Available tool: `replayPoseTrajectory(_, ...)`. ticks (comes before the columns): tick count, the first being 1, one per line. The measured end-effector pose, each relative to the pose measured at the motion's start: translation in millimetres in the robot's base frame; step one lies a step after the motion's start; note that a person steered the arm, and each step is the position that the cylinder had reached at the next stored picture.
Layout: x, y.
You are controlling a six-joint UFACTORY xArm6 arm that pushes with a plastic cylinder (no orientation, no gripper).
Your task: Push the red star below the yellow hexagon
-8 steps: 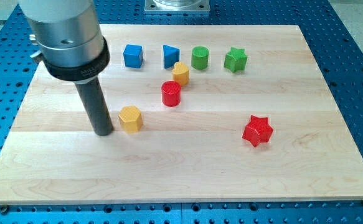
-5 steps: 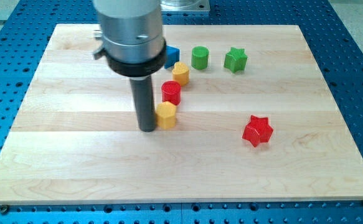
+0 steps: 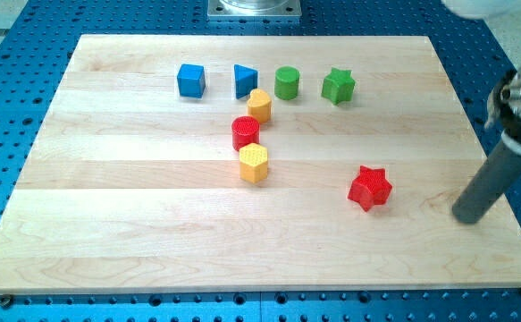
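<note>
The red star [image 3: 370,188] lies on the wooden board right of centre. The yellow hexagon [image 3: 254,164] sits near the middle, touching the red cylinder [image 3: 246,132] just above it. My tip [image 3: 466,217] rests on the board near the right edge, well to the right of the red star and slightly lower in the view, not touching any block.
A row near the view's top holds a blue cube [image 3: 190,80], a blue triangle [image 3: 245,80], a green cylinder [image 3: 287,82] and a green star [image 3: 338,86]. A second yellow block [image 3: 259,105] sits below the triangle. The board's right edge [image 3: 501,188] is close to my tip.
The yellow hexagon was pushed rightward from the left-centre to just under the red cylinder. My tip then crossed the board from beside the hexagon to the far right, past the red star.
</note>
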State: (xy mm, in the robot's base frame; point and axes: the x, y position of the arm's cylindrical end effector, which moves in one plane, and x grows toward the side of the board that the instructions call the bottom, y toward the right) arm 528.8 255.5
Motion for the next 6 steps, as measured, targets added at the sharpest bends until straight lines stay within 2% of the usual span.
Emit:
replayPoseTrajectory(1, -29.6, 1.2)
replayPoseTrajectory(3, -30.5, -2.6)
replayPoseTrajectory(5, -29.7, -50.0)
replayPoseTrajectory(6, -25.1, -132.0)
